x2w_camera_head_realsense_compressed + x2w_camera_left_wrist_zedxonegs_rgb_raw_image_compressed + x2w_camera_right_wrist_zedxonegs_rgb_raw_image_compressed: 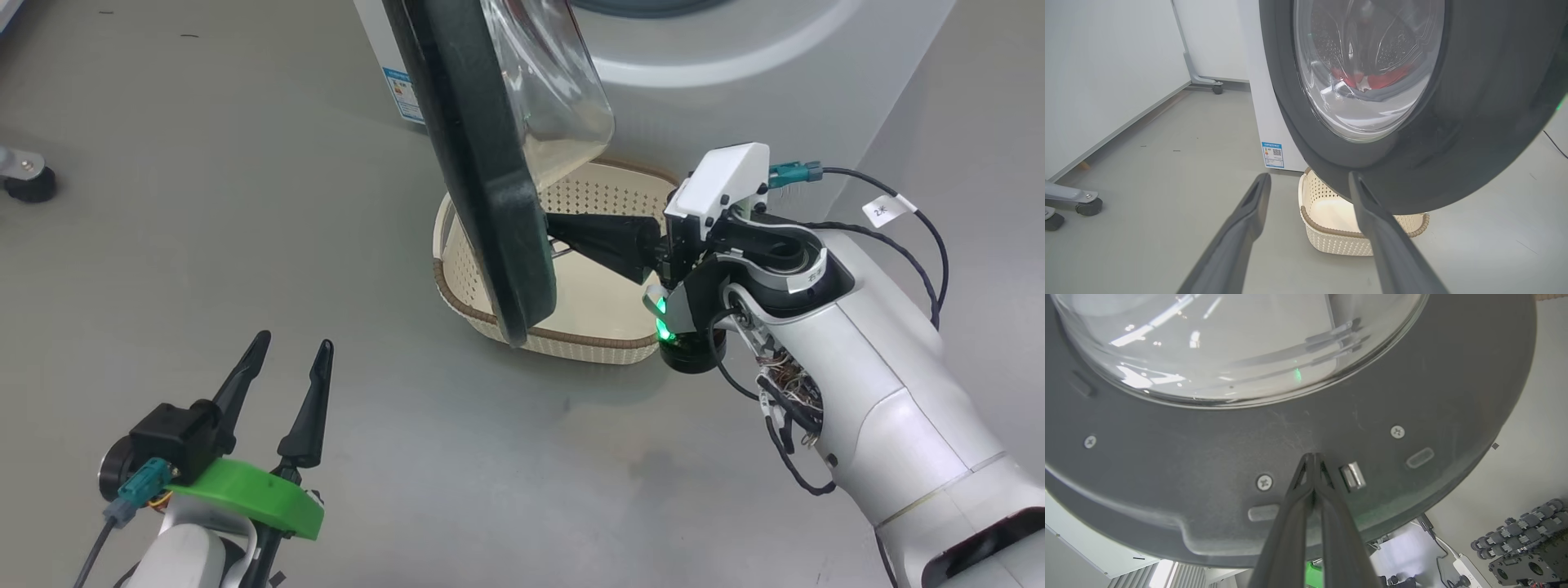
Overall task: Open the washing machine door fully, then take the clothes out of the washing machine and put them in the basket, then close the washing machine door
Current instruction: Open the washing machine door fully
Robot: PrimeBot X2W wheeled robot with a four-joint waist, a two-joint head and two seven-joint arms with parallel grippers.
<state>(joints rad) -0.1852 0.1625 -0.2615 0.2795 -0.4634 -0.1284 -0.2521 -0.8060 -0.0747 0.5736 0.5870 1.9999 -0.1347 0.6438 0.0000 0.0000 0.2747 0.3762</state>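
Note:
The washing machine door (482, 163) stands part open and edge-on, its black rim and glass bowl hanging over the cream basket (571, 336). My right gripper (563, 231) is shut with nothing in it. Its joined tips (1312, 456) press on the door's grey inner rim (1167, 457) beside a metal latch (1351, 475). My left gripper (294, 343) is open at the lower left, apart from everything. In the left wrist view it (1308, 177) faces the door's outer side (1474, 122). Red clothes (1384, 79) show through the glass, inside the washing machine (1257, 102). The basket (1331, 241) sits below.
A blue label (404, 94) marks the machine's lower corner. A wheeled stand foot (28, 180) sits far left, with castors (1088, 206) along a white wall panel. Grey floor stretches between my left gripper and the basket. Spare robot parts (1527, 539) lie beyond the door.

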